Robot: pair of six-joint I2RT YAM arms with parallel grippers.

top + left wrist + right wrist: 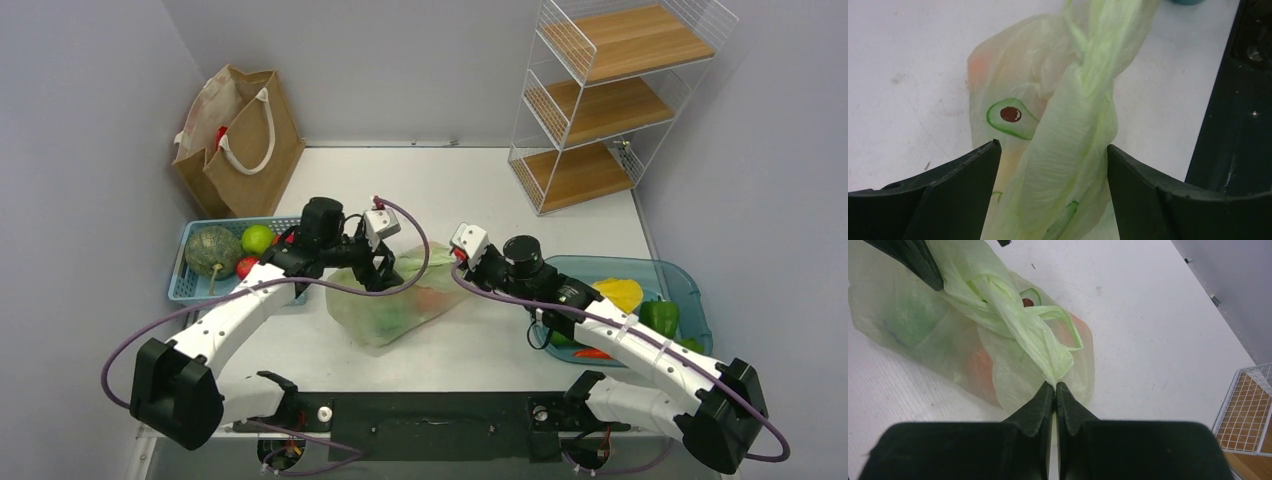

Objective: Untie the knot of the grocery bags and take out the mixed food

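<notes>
**Where is the knot?**
It sits at the upper end of the thin pale green plastic bag [400, 305], which lies on the white counter [450, 190] between my arms. The knot [995, 307] is where the bag's loop handles [1063, 315] twist across each other.

**And your pincers?**
My right pincer [1055, 386] is pinched tight on the tip of one handle strand, at the bag's right edge. My left pincer [1053, 148] stands wide, with a finger on either side of the other twisted strand. I cannot tell whether a finger brushes it.

**How would you do this step well?**
I judge that my left should close low on its strand, close to the knot. Then both should draw apart gently and sideways. The film is thin, so a hard tug could tighten the twist or tear it, and lifting would likely drag the whole bag.

**Counts?**
- There is one knot, and I have two pincers.
- There are two bags: the green one, and a brown jute bag with white handles [240, 140] beyond it to the left.
- Of the mixed food inside I see only orange patches [980, 367] and a green blur [903, 315], so I cannot tell how many items there are.
- One blue basket [180, 285] sits just left of the green bag.
- One teal tray [690, 285] sits to the green bag's right.
- One white wire rack [610, 105] with three wooden shelves stands beyond the green bag to the right.
</notes>
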